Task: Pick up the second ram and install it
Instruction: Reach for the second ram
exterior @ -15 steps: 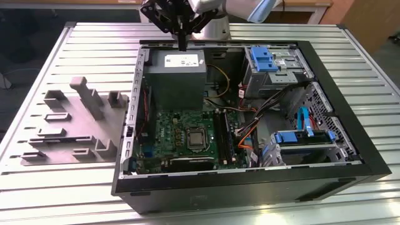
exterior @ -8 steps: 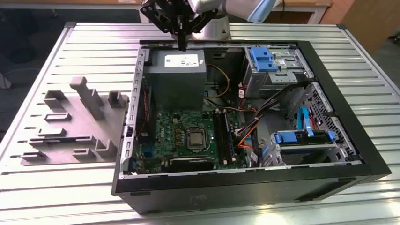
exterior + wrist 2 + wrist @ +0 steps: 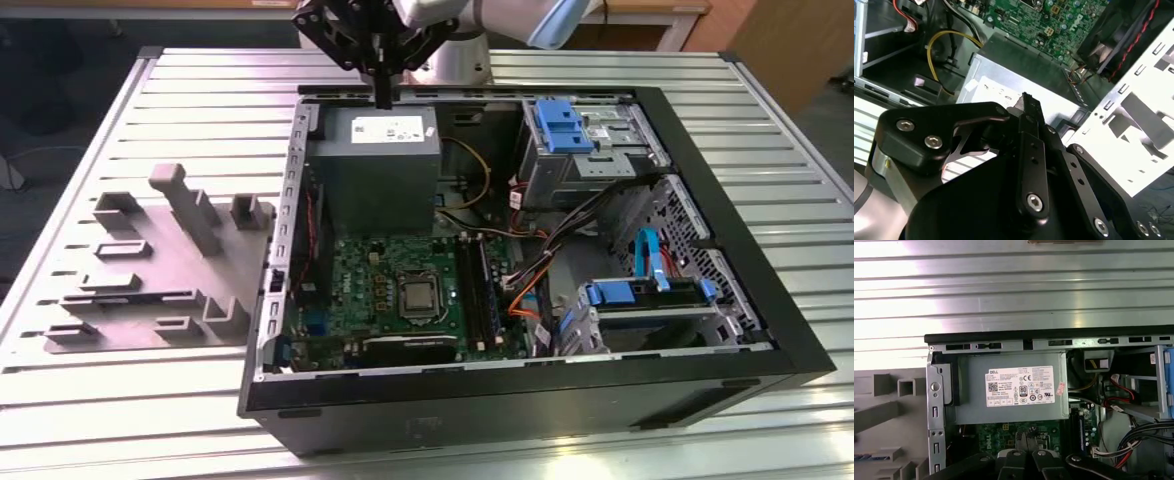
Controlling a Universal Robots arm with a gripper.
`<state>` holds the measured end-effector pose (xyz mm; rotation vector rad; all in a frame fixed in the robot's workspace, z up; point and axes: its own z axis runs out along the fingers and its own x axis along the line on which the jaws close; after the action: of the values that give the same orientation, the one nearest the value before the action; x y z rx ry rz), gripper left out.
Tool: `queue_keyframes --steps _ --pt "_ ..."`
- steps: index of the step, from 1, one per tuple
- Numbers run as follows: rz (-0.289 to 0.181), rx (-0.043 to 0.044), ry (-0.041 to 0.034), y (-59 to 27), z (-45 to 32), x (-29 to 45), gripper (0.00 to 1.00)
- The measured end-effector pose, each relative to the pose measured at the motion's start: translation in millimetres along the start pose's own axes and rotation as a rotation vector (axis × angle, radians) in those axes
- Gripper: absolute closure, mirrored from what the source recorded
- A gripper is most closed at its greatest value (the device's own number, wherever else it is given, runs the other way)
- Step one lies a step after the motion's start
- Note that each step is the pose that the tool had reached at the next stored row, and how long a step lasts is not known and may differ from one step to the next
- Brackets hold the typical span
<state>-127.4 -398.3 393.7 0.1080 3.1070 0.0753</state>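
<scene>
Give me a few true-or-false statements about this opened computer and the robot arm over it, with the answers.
1. The black gripper hangs above the grey metal power supply box with its white label. True.
2. The black computer case has its side closed. False: it lies open, and the green motherboard inside is in plain sight.
3. A grey plastic holder tray lies on the slatted metal table, at the exterior view's left of the case. True.
4. The gripper is down on the motherboard. False: it is up over the power supply box, near the case's far edge in the exterior view.
</scene>
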Motion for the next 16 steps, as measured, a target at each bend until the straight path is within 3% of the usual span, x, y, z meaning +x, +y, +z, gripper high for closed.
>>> queue_keyframes --steps 9,16 --pt "0.0 -0.0001 0.0 -1.9 -0.1 27.6 0.89" --pt "0.0 0.0001 0.0001 -3.9 -0.3 56.4 0.89"
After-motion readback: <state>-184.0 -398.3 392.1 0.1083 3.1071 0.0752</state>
